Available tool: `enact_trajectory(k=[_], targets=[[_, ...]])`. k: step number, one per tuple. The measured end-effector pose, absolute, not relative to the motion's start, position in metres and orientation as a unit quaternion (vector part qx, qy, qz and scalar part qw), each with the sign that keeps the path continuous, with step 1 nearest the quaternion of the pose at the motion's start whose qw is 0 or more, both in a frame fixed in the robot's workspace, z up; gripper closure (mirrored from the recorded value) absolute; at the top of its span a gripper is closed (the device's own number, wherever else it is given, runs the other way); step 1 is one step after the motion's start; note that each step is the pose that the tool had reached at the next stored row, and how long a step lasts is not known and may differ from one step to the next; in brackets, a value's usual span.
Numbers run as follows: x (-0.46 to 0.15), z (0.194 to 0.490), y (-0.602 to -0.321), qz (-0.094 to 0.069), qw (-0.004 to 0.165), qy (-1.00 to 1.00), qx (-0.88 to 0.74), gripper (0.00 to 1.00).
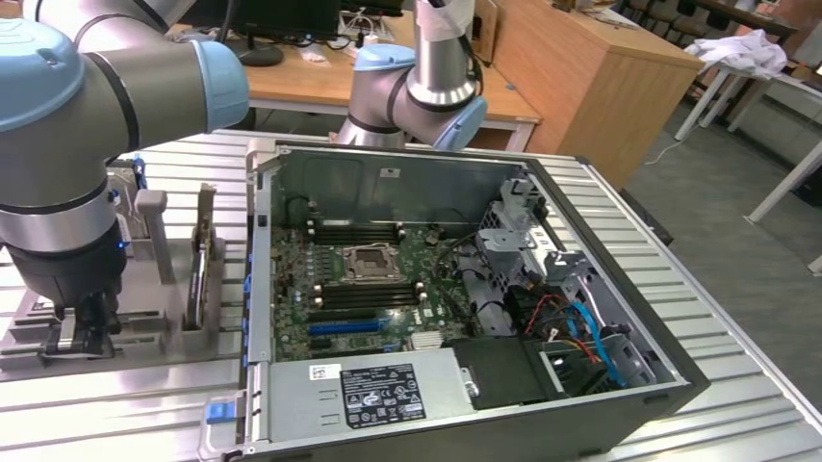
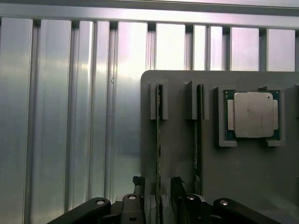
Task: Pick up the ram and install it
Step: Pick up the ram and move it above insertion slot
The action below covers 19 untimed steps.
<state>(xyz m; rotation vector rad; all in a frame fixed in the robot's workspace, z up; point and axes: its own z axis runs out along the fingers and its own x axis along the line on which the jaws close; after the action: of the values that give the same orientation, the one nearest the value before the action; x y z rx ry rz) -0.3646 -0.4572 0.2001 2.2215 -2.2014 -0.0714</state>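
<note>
Two green ram sticks stand on edge in the slots of a grey holder (image 2: 177, 154): one ram (image 2: 159, 135) and a second (image 2: 198, 135) beside it. My gripper (image 2: 158, 189) is open and low over the first stick. Its dark fingers (image 2: 138, 184) stand on either side of the stick's middle part, with a gap on each side. In the exterior view the gripper (image 1: 77, 337) hangs over the holder (image 1: 154, 322) at the exterior view's left, next to the open computer case (image 1: 603, 279). The motherboard (image 1: 327, 318) lies inside the case with its black slots (image 1: 353, 231).
A square silver processor chip (image 2: 252, 114) sits in a pocket of the holder beside the ram slots. The holder and case rest on a ribbed aluminium table (image 2: 70, 116). Cables and a drive cage (image 1: 540, 250) fill the case's right side. A wooden desk (image 1: 578, 67) stands behind.
</note>
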Motion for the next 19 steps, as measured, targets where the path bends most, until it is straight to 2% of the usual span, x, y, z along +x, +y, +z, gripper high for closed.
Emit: enact_trajectory(k=[2,3,19], targets=[[-0.3646,0.2001,-0.4572,-0.023,0.007,-0.704,0.710,0.66],[-0.3646,0.2001,-0.4572,-0.023,0.007,-0.704,0.710,0.73],[-0.3646,0.2000,-0.4573,-0.023,0.007,-0.704,0.710,0.73]])
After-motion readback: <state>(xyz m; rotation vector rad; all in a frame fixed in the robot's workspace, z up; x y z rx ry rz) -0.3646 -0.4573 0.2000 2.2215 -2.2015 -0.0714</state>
